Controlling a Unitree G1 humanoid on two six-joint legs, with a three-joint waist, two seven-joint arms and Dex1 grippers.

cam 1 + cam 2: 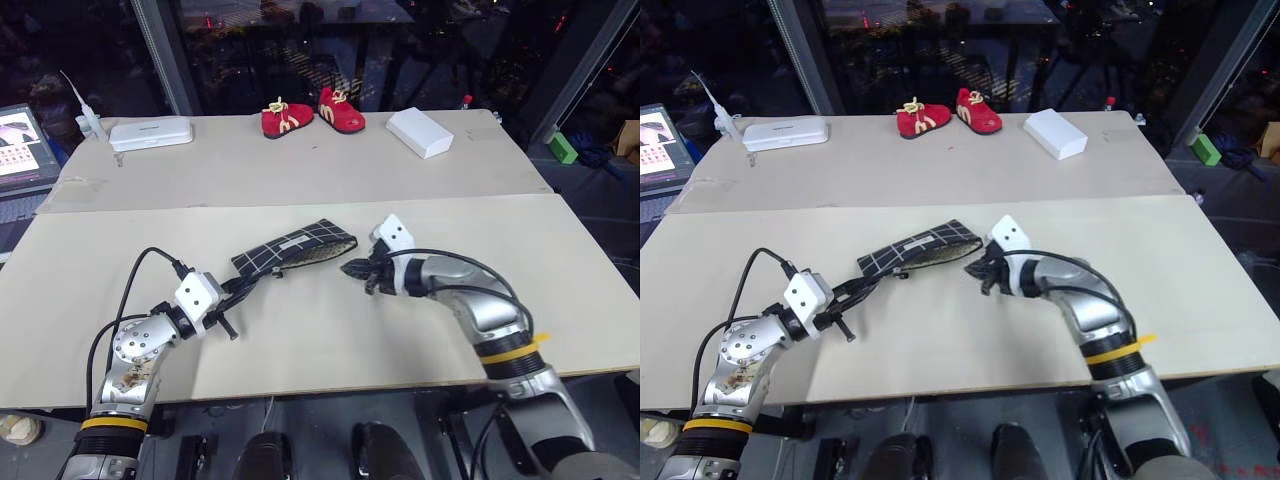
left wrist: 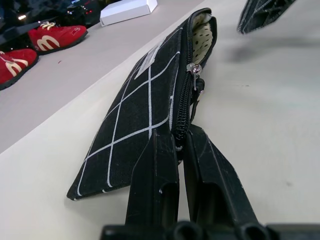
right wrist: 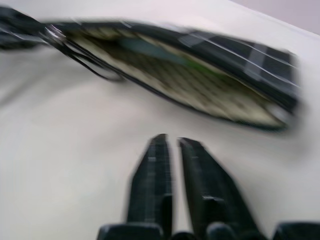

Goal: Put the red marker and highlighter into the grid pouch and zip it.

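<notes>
The grid pouch (image 1: 293, 250) is held tilted above the desk (image 1: 330, 330) by the left tool, its mouth still partly unzipped and showing the pale dotted lining. A pale-green shape inside may be the highlighter (image 3: 150, 47); the red marker cannot be made out.

The left tool (image 2: 180, 145) has its fingers pressed together, pinching the pouch's closed end by the zipper seam. The right tool (image 1: 362, 268) sits just beside the open end, touching nothing, fingers nearly together with a narrow gap.

Judged procedure for zipping:
1. Keep the left pinch firm as an anchor.
2. Pinch the zipper pull (image 2: 194, 70) or its cord.
3. Draw straight along the seam toward the open end, keeping the fabric taut.
</notes>
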